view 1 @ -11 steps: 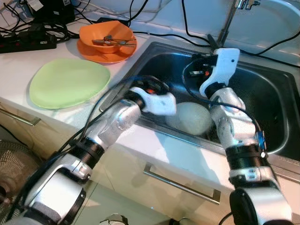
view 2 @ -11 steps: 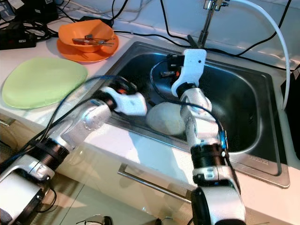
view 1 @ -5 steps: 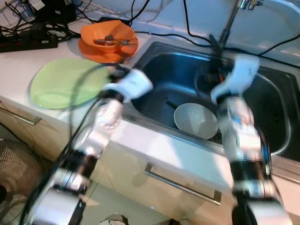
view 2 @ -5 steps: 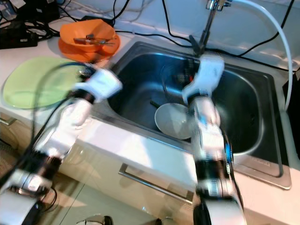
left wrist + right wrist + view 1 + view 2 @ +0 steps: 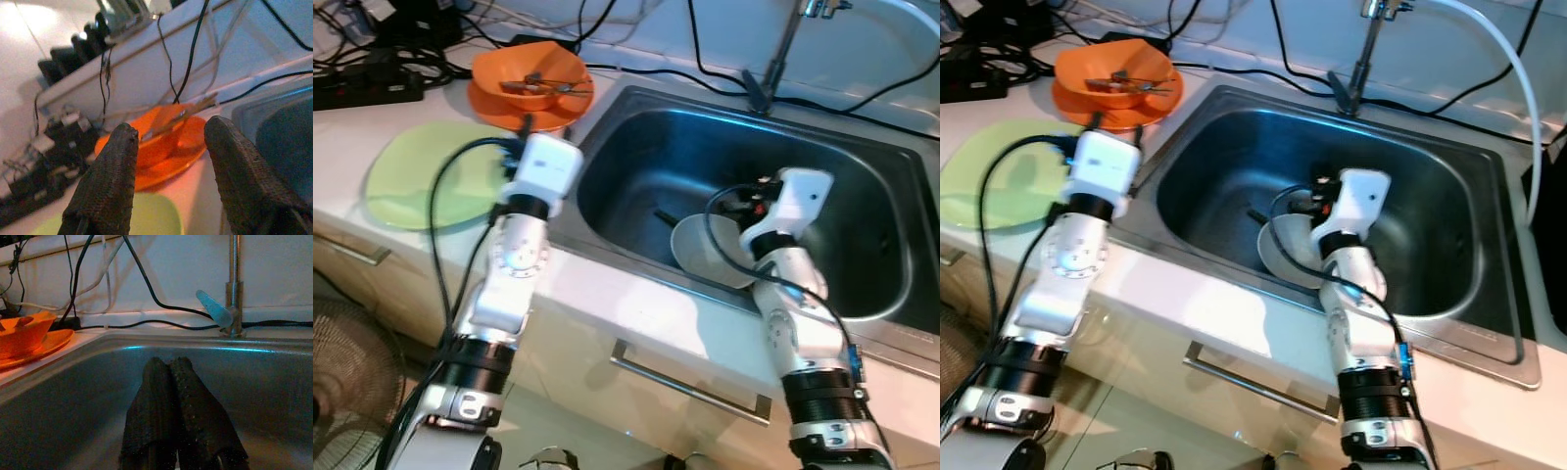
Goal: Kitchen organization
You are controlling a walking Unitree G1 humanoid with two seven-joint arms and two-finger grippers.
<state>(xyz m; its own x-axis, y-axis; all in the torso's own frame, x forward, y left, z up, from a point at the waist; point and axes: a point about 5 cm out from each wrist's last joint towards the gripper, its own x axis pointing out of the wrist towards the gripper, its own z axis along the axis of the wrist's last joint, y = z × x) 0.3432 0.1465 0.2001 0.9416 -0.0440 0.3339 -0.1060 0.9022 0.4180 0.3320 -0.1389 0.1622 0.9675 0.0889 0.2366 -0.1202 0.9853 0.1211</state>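
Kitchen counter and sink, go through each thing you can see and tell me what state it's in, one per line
left gripper: open, empty, above the counter edge, pointing at the orange dishes
right gripper: shut, empty, inside the sink
white bowl: in the sink, tilted against the front wall
orange bowl: upright on an orange plate, utensils in it
green plate: flat on the counter, nothing on it
faucet: no water running
sink: no standing water visible

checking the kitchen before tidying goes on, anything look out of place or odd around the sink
A pale bowl leans tilted against the near wall of the steel sink rather than lying flat. Black cables trail across the counter right behind the basin, near the tap. Utensils lie loose in the orange bowl.
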